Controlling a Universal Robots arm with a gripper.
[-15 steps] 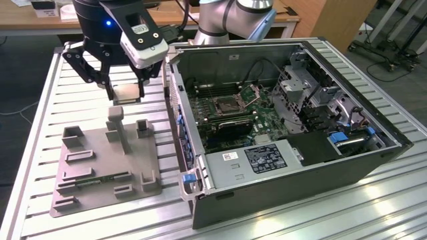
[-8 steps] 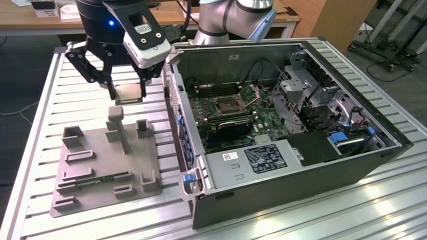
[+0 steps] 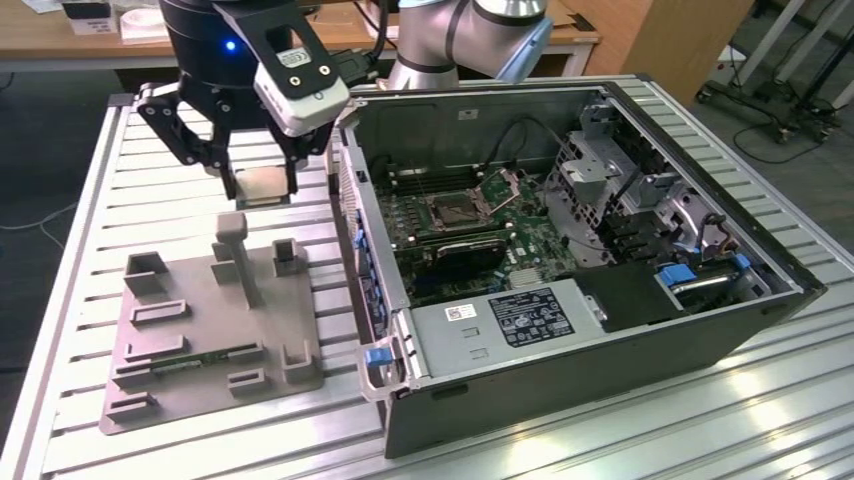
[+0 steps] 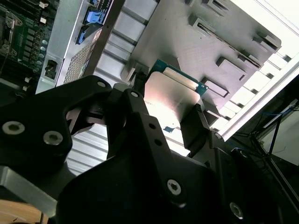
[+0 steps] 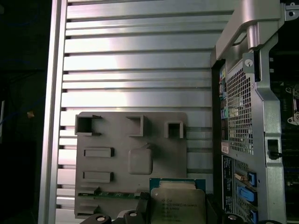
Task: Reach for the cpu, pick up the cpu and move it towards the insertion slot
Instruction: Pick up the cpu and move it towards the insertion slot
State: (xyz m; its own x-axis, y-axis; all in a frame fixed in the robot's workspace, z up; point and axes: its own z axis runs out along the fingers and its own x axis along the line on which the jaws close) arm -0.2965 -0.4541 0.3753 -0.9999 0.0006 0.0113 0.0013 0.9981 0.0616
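Claw [image 3: 262, 176] clamped tight on the cpu [image 3: 264, 186], chip held up off the slatted tabletop [image 3: 147, 190]. In the exterior view, the grey tray [image 3: 200, 330] lies at its 6 o'clock and the insertion slot [image 3: 461, 210] at 3 o'clock, inside the open case [image 3: 601, 345].

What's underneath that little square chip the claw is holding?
The black gripper holds the small silvery square cpu above a grey plastic tray and ribbed metal table; the patch directly beneath it is covered.
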